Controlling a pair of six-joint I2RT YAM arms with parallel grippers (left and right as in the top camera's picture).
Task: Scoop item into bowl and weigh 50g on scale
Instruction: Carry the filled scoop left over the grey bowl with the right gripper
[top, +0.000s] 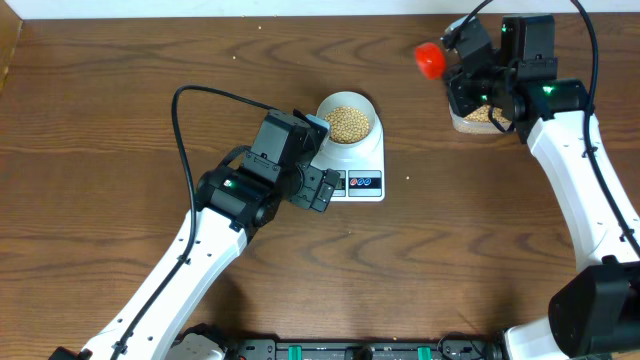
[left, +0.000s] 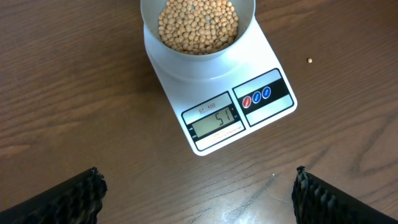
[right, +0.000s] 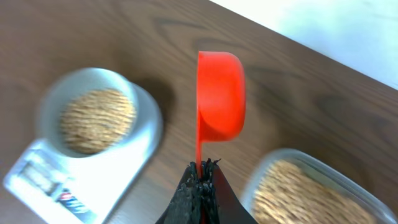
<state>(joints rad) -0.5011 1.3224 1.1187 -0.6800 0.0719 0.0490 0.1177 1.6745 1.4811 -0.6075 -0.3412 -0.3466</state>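
At the centre of the overhead view we see the flat white rectangular digital scale (top: 362, 172) lying on the dark wood-grain worktop (top: 100, 120). Its long axis runs up and down the frame, with the display end toward the lower edge. On its upper end sits the small round white bowl (top: 374, 115), heaped with small round beige-tan beans (top: 349, 123).

From the left wrist we see the scale (left: 186, 87) tilted, its long axis slanting from top centre down to the lower right. The bowl (left: 148, 15) of beans (left: 199, 25) is at the top edge. The grey display (left: 214, 118) shows 51, with coloured buttons (left: 257, 97) beside it. One stray bean (left: 310, 60) lies on the worktop at the right.

The left jaws are spread wide, their black ribbed fingers (left: 62, 199) in the two lower corners, nothing between them.

At upper right in the overhead view, the right jaws are pressed together on the thin handle of a red plastic measuring scoop (top: 430, 60), near a clear plastic container (top: 472, 122) of beans. In the blurred right wrist view the scoop (right: 221, 93) stands upright in the frame, cup uppermost.
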